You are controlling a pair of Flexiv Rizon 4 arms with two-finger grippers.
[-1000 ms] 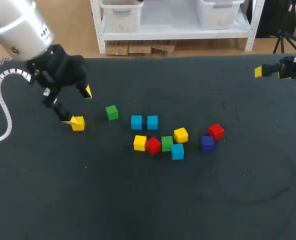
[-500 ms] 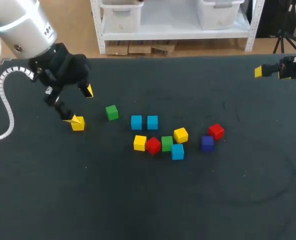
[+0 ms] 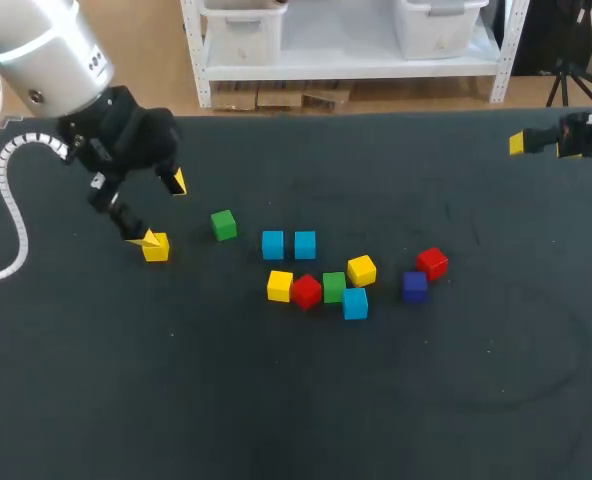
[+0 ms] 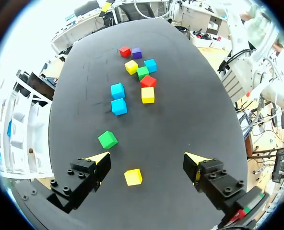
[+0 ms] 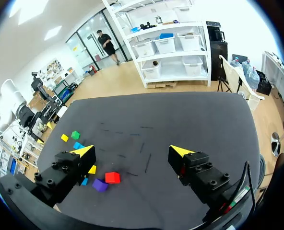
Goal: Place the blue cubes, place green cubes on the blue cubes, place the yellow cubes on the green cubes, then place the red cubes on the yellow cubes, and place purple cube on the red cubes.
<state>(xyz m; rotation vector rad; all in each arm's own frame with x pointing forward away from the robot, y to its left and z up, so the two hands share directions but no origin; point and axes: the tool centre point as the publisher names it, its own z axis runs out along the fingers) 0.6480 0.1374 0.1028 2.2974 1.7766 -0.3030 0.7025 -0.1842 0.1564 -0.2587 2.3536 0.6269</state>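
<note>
My left gripper (image 3: 163, 211) hangs open at the table's left, and a yellow cube (image 3: 157, 248) lies by its nearer fingertip. In the left wrist view that yellow cube (image 4: 133, 177) sits low between the open fingers, untouched, with my left gripper (image 4: 147, 159) above it. A green cube (image 3: 224, 225) lies just to the right. Two blue cubes (image 3: 272, 244) (image 3: 305, 244) stand side by side mid-table. Below them a yellow (image 3: 280, 286), red (image 3: 306, 291), green (image 3: 334, 287), blue (image 3: 355, 302) and yellow cube (image 3: 361, 270) cluster. A purple cube (image 3: 415, 286) and a red cube (image 3: 433, 263) lie further right. My right gripper (image 3: 544, 145) is open at the far right edge.
The dark table (image 3: 276, 400) has bare cloth in front of the cubes and along its right half. From the right wrist view, the red cube (image 5: 112, 178) and purple cube (image 5: 100, 185) lie ahead of my open right gripper (image 5: 131, 151).
My left arm has shifted very slightly to the right. The cubes and the right arm have not moved.
</note>
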